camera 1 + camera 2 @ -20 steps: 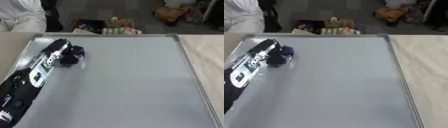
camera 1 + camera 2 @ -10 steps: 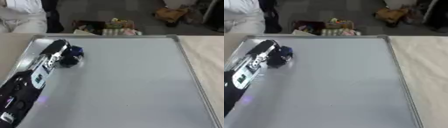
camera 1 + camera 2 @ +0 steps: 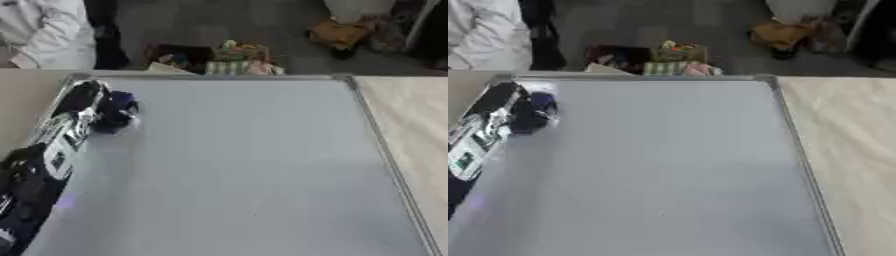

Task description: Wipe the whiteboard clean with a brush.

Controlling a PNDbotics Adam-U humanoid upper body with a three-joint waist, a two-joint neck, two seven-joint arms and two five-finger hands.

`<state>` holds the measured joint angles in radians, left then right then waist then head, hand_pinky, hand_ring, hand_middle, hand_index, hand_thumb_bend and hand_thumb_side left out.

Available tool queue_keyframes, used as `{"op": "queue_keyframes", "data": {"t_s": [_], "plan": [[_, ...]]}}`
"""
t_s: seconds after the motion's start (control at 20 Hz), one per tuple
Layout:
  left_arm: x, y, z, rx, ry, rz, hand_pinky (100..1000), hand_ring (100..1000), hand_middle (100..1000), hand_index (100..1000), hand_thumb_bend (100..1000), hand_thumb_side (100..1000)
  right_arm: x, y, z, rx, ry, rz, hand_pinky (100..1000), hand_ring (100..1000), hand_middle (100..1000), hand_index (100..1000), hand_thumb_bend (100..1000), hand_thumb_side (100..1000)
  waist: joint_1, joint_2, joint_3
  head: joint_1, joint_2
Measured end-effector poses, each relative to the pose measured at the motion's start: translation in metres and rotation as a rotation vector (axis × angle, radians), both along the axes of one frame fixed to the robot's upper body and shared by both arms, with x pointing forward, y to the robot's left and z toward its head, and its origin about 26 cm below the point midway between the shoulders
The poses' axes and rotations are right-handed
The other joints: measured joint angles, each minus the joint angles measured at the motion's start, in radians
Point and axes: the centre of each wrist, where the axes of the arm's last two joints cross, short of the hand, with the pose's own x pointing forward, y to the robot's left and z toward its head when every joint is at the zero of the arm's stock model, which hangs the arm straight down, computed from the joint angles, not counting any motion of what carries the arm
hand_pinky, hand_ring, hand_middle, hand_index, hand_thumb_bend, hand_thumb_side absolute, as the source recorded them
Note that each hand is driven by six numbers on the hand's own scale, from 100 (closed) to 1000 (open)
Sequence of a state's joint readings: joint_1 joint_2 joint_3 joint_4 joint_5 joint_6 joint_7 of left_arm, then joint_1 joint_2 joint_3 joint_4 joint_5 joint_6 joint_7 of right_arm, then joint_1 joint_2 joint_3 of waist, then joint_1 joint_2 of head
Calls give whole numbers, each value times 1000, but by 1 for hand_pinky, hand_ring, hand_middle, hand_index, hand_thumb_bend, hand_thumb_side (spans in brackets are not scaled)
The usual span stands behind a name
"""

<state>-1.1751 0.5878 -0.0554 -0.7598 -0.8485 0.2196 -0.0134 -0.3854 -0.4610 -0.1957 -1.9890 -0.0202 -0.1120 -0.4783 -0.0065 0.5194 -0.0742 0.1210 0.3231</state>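
One robot hand, the left hand, is showing in both eye views, reaching in from the lower left along its black and silver forearm and lying over the far left corner of the whiteboard. Its fingers are curling round a small dark blue brush, which is sitting on the inner side of the hand and is pressing down against the board surface just short of the far frame edge. Only the blue top of the brush is showing; its wiping face is hidden beneath it.

Ahead of the hand, the metal frame of the whiteboard is running across the far edge, and to the hand's outer side the same frame is passing close beside the forearm. Away to the hand's right, the grey board surface is stretching out and is looking plain, with no writing that can be made out. Farther right again, past the right frame edge, a pale wooden table is showing.

Beyond the hand, off the table, a heap of coloured packages is lying on the floor, and a person in white clothes is at the upper left corner.
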Motion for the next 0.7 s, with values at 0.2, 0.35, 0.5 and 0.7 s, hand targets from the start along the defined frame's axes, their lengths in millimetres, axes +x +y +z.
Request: {"op": "queue_keyframes", "data": {"t_s": [0.2, 0.35, 0.5, 0.7], "plan": [[-3, 15, -2, -29, -7, 52, 400, 450, 287, 588, 110, 544, 0, -1, -1, 1, 2, -2, 834, 784, 659, 836, 100, 1000, 0, 0, 0, -1, 0], [-5, 26, -4, -59, -11, 85, 401, 450, 288, 588, 114, 547, 0, -1, -2, 2, 2, -4, 834, 784, 659, 836, 100, 1000, -1, 1, 0, -1, 0], [-6, 33, -5, -85, -14, 112, 400, 450, 288, 588, 112, 549, 0, -1, -2, 3, 1, -4, 834, 784, 659, 836, 100, 1000, -2, 2, 0, -1, 0], [-8, 39, -5, -108, -25, 141, 399, 448, 283, 588, 106, 552, 0, -1, -2, 3, 1, -4, 835, 784, 659, 836, 100, 1000, -2, 4, 0, -1, 0]]}}
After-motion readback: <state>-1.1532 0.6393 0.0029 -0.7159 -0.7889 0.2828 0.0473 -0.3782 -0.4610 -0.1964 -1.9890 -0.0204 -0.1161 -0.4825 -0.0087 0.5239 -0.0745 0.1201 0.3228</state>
